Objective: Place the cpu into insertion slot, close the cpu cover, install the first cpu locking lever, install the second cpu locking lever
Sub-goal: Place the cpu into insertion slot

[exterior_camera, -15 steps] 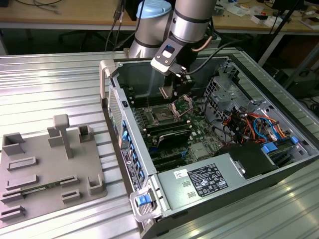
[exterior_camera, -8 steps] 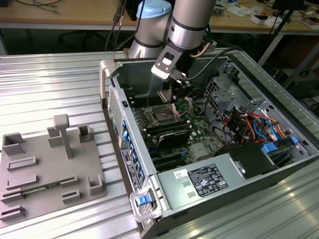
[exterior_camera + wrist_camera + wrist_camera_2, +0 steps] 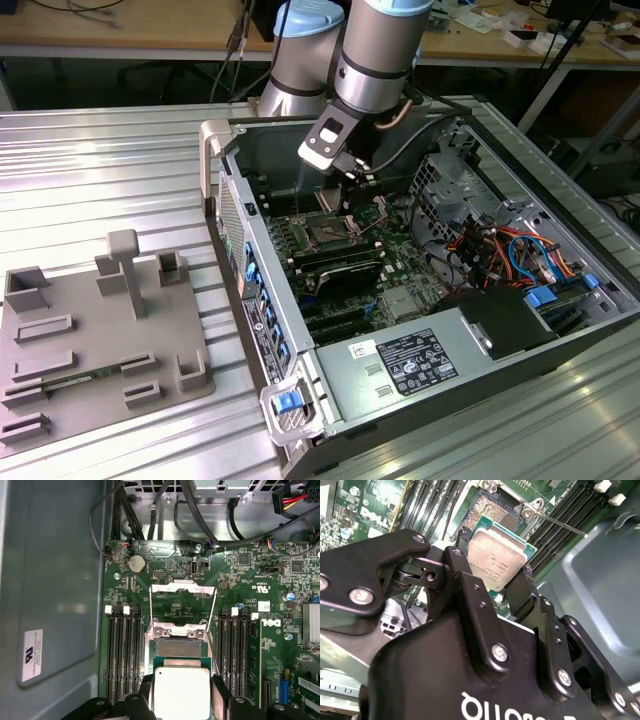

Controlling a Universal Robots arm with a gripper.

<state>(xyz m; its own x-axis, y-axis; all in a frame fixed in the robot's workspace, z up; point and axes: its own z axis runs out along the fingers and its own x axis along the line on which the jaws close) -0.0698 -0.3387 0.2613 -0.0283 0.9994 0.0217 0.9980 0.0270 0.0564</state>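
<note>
Second wrist view: fingers [image 3: 470, 596] pinch cpu [image 3: 497, 560] above slot [image 3: 495, 507].

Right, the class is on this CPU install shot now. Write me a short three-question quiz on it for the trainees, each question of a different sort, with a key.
1. What is the gripper shut on?
2. True or false: the cpu already sits in the socket.
3. The cpu cover is: A shut over the socket; B swung open; C held by the gripper.

Key: 1 the cpu; 2 false, it is held above the socket; 3 B.
</note>
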